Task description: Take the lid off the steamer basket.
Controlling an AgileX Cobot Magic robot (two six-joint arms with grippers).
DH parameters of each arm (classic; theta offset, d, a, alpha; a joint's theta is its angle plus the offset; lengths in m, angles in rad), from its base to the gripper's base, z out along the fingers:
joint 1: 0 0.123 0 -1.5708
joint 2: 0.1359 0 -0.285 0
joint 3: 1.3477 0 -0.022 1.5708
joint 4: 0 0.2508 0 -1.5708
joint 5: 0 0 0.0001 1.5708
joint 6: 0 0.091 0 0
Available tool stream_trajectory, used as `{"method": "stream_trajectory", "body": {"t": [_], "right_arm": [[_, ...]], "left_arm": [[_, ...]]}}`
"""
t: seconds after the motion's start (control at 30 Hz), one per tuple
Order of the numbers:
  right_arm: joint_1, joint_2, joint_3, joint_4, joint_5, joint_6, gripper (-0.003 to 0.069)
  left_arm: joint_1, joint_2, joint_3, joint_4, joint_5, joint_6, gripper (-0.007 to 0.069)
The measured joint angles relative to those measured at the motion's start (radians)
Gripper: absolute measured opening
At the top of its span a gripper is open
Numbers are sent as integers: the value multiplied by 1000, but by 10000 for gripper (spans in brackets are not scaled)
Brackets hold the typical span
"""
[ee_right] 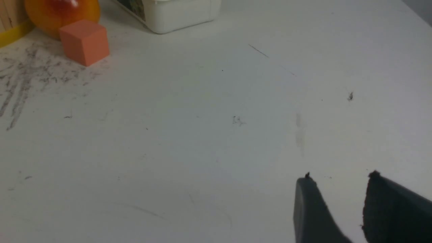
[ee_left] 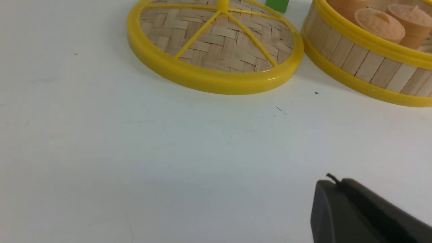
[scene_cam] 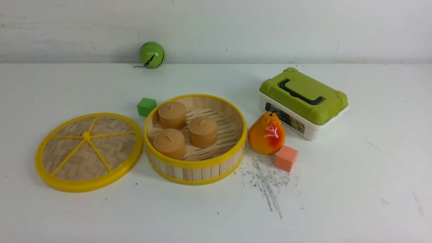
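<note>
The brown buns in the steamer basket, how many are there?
3, all inside the steamer basket: one bun at the back left, one in the middle, one at the front left. The basket is open, so none seems hidden.

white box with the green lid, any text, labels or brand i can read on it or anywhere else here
Nothing can be quoted with confidence.
Dark label strip on the white box: pale lettering at about, too small and blurred to read.
Patterned sticker beside it: no letters can be made out.
The lid, steamer basket, pear, cubes and green ball: no text shows.
</note>
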State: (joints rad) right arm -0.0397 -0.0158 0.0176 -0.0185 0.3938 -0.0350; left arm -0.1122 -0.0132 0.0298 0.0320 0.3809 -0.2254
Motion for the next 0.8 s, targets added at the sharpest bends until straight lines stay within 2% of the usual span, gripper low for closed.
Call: {"method": "stream_trajectory", "body": {"t": [0.8], "right_arm": [[0, 0, 0, 0, 0, 0, 240]], "left_arm": [[0, 0, 0, 0, 1, 0, 20]]}}
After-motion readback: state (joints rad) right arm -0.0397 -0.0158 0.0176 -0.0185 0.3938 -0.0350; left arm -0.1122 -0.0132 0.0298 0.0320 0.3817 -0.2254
